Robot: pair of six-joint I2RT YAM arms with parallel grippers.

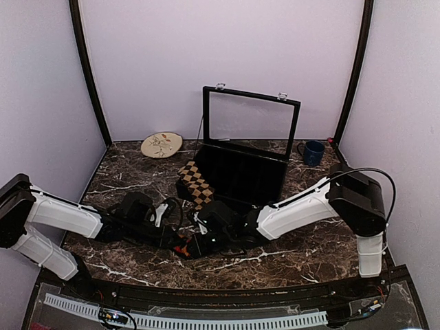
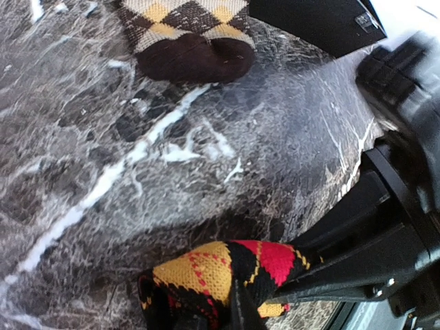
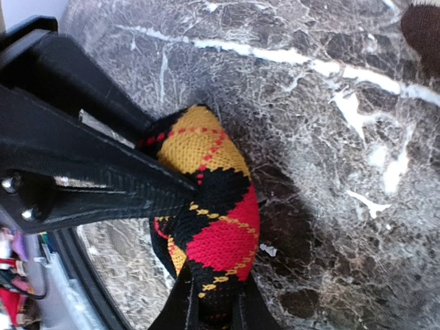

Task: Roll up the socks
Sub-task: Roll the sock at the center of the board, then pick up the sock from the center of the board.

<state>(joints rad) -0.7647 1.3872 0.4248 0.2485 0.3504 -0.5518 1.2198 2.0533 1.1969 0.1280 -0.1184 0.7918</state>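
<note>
The red, orange and black sock (image 3: 218, 218) is bunched into a short bundle on the marble near the front edge, seen small from above (image 1: 183, 249). My right gripper (image 3: 214, 317) is shut on its red end, one finger on each side. My left gripper (image 2: 237, 315) comes in from the other side and starts to let go of the orange end (image 2: 199, 271); in the right wrist view its black fingers (image 3: 103, 175) are still at the fabric. The two grippers meet over the bundle (image 1: 187, 240). The tan-brown and black sock (image 1: 196, 184) hangs over the black case's front left edge farther back, its dark toe (image 2: 196, 60) toward me.
An open black case with a glass lid (image 1: 244, 168) stands behind the tan sock. A round plate (image 1: 161, 144) sits at the back left and a blue mug (image 1: 313, 152) at the back right. The table's front rail (image 1: 206, 289) runs just below the grippers.
</note>
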